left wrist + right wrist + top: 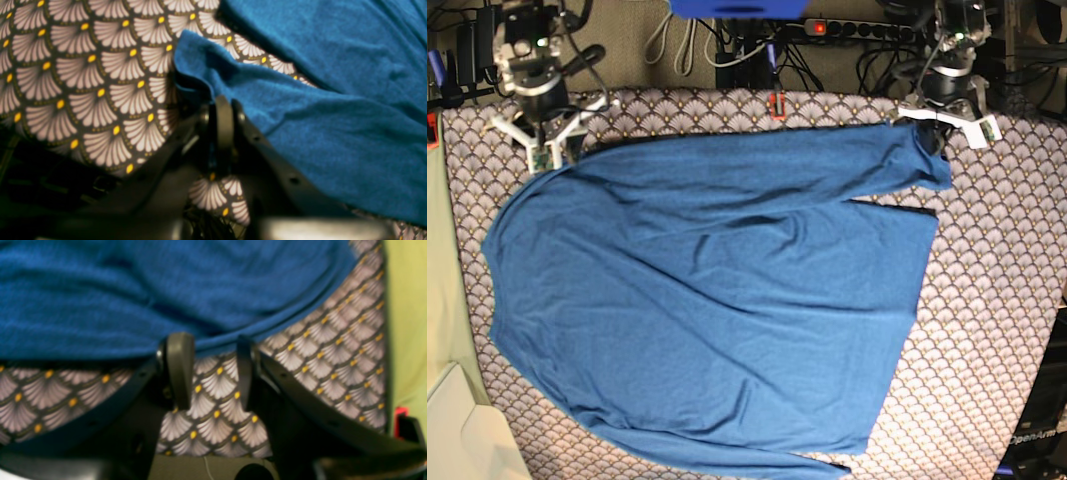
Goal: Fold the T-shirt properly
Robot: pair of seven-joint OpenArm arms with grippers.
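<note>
The shirt (707,300) lies spread flat over the patterned cloth (987,330) on the tabletop, its wide body filling the base view from 9 o'clock to past centre. At 1 o'clock, the left gripper (224,110) is pinched closed on a raised fold of the shirt's sleeve end, lifted off the cloth. At 11 o'clock, the right gripper (213,370) stands partly spread with nothing between its fingers (180,366), tips just at the shirt's hem.
</note>
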